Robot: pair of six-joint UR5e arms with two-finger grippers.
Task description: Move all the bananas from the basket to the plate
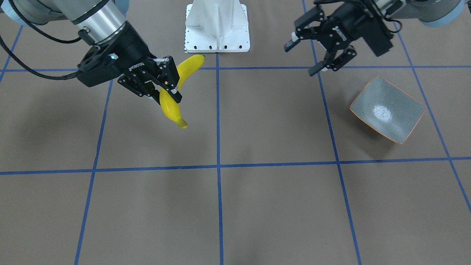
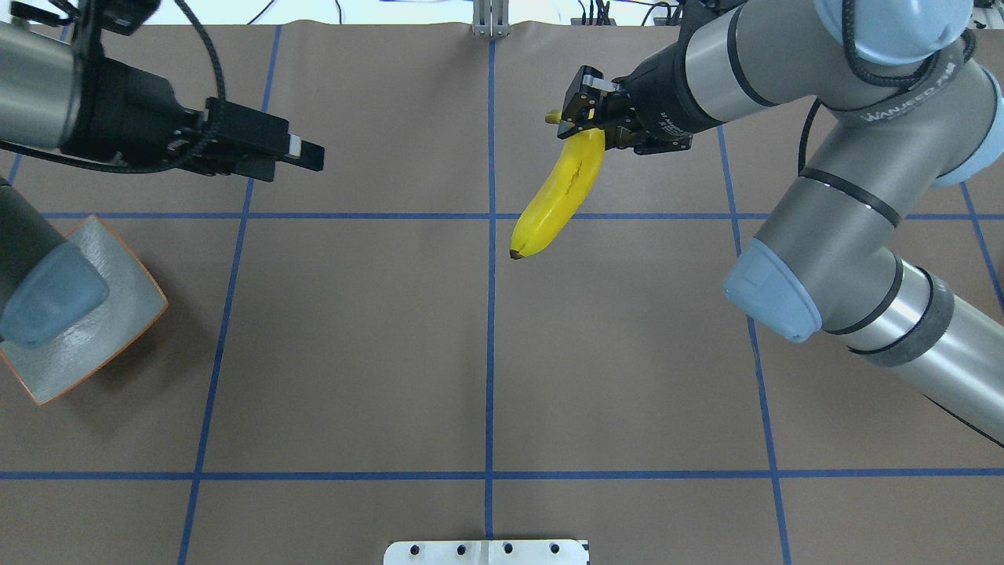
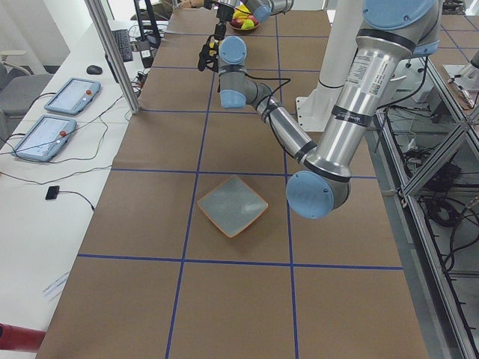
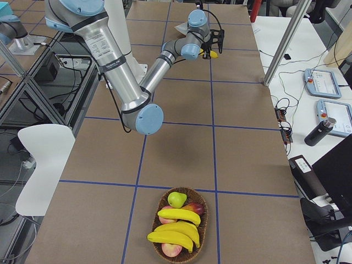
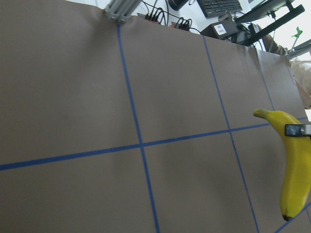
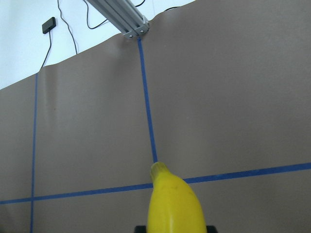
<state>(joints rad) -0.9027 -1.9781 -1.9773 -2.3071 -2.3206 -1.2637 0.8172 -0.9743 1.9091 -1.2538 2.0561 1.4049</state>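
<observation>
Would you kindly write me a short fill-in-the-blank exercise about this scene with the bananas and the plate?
The right gripper carries exactly ____ banana. The plate has an ____ rim. The left gripper, holding nothing, has its jaws ____. The other bananas lie in a wicker ____ with a green pear.
Missing words: one; orange; open; basket.

One glossy yellow banana [image 1: 170, 106] hangs tilted above the table near the white robot base [image 1: 217, 33], clamped in the right gripper [image 1: 162, 95]. Three more bananas [image 4: 176, 226] lie in the wicker basket [image 4: 205, 223], well apart from the base. The grey-green, orange-rimmed plate [image 1: 386, 109] rests on the table off the base's left.
</observation>
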